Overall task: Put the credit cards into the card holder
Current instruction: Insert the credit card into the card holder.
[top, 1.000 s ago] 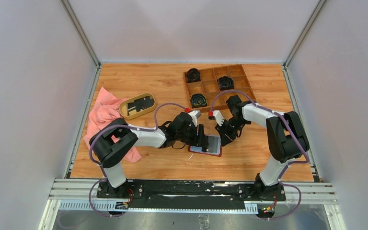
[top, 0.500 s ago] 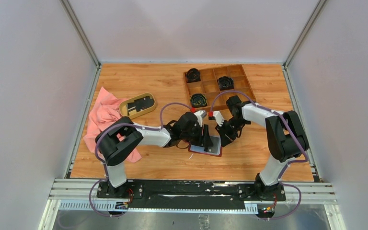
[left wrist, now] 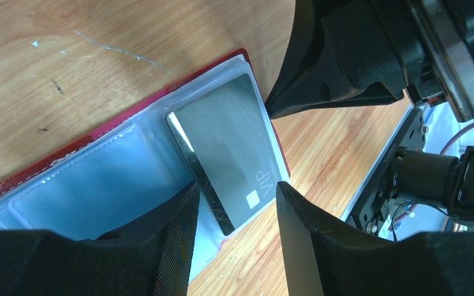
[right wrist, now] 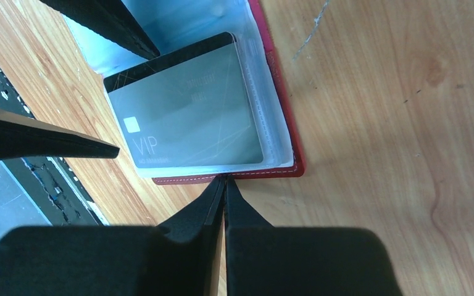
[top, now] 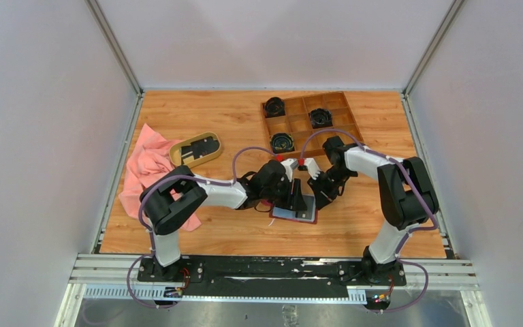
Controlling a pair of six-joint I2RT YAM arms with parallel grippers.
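grey card part-way into the pocket, both tools at the open card holder

the dark red card holder (top: 293, 213) lies open and flat on the bench (top: 231, 116), near the middle, just in front of the two arms. a dark grey card (left wrist: 231, 145) marked "vip" lies on one of its leaves. most of the card is tucked under a clear pocket (right wrist: 256, 92), and only the dark strip along its long edge by the fold is uncovered.

the left tool (left wrist: 237, 213) hangs over the chip end with its fingers (left wrist: 160, 240) apart, one at each long edge of the card. i cannot tell whether they pinch the card or only flank it. the right tool (right wrist: 224, 191) is pressed together, its tips meeting right at the holder's red stitched rim, beside a long side of the card. the view does not show whether they touch the rim or sit just above it.

further back on the left, an oval tan dish (top: 195, 150) holds more dark cards (top: 201, 146), and a pink cloth (top: 146, 170) lies against the dish's left side. at the back right stands a wooden box (top: 311, 122) with compartments, three of them holding black coiled things (top: 281, 142).
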